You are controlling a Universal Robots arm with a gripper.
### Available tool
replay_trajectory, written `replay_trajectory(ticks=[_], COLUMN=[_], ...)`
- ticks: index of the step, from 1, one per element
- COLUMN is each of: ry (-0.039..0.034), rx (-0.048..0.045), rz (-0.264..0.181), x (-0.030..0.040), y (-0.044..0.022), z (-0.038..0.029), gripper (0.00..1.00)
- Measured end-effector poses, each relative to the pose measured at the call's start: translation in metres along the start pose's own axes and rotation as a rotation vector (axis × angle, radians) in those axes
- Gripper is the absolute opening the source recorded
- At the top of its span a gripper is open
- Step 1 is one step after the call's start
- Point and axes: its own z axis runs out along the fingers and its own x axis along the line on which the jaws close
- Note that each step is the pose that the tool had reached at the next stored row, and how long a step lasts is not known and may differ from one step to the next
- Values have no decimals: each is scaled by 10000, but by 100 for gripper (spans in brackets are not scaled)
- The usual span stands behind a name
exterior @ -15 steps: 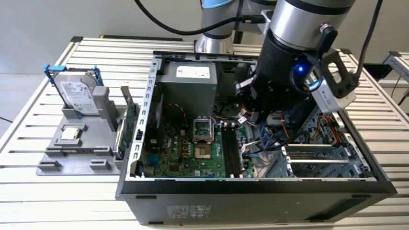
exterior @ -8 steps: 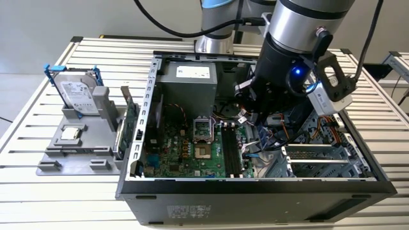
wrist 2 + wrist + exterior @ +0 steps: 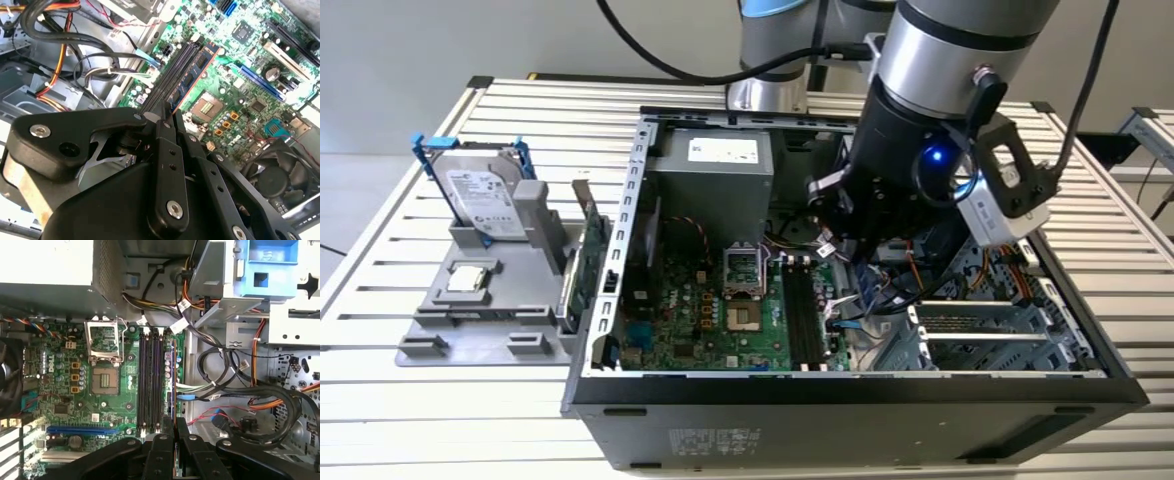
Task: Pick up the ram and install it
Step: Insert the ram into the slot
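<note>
While the arm reaches down into the open black computer case (image 3: 854, 395) on the slatted metal tabletop (image 3: 400, 420), I see the black gripper (image 3: 174, 422) pinched shut on the ram (image 3: 173, 385), a long, thin, bluish-green circuit-board stick with dark chips. In both wrist views the ram (image 3: 192, 75) stands on edge over the green motherboard (image 3: 115, 405). It runs parallel to the long black memory slots (image 3: 143, 385) and just beside them, on the side away from the square silver processor socket (image 3: 106, 380). From the exterior view, that puts it in the middle of the case, toward the exterior view's right of the board. I cannot tell whether its lower edge is already in a slot or just above one.

My worries from here:
- The stick is held near its middle, but any push could still tilt it and seat one end before the other.
- If it sits slightly off the slot line, pressing would load the board or the contacts rather than the socket.
- The end latches are too small for me to judge; closed ones would block seating.
- The bundle of black and orange cables (image 3: 225, 390) lies near the gripper (image 3: 168, 112) and could snag it.
</note>
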Motion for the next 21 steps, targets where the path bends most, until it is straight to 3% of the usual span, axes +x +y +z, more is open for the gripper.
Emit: replay_trajectory(ticks=[11, 21], ry=[-9, -11], rx=[3, 4], rz=[301, 363], x=[5, 24], y=[-3, -5], z=[112, 268], gripper=[0, 0])
